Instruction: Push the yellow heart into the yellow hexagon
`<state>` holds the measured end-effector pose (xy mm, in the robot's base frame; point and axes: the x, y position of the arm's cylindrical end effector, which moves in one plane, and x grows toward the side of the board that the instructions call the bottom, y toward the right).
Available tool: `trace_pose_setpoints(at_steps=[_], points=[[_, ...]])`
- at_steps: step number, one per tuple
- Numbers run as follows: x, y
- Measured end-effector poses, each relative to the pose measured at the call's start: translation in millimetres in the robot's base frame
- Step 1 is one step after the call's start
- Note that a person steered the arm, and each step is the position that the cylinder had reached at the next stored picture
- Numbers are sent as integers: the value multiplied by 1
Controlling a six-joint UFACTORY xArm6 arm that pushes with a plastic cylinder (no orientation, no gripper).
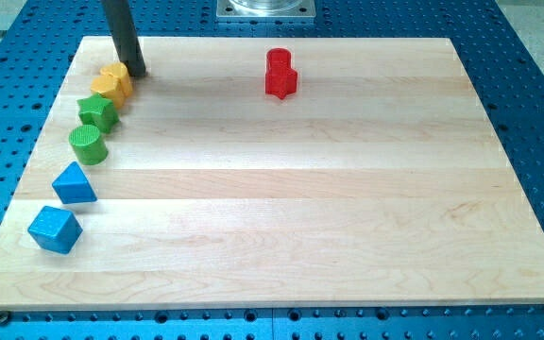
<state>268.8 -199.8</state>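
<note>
Far left, bottom to top: blue cube, blue triangle block, green cylinder, green star-like block. Above these, yellow hexagon and yellow heart, touching each other, heart up and to the view's right of hexagon. My tip stands just beside the heart's right edge; contact unclear. No jaws on this rod. Farther right, near the top edge of the wooden board, two red blocks pressed together, shapes unclear.
</note>
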Motion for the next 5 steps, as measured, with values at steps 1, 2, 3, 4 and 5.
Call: trace_pose_setpoints(at_steps=[1,2,3,4,5], points=[[1,-4],[2,-11],[2,-8],[-10,0],[-30,67]])
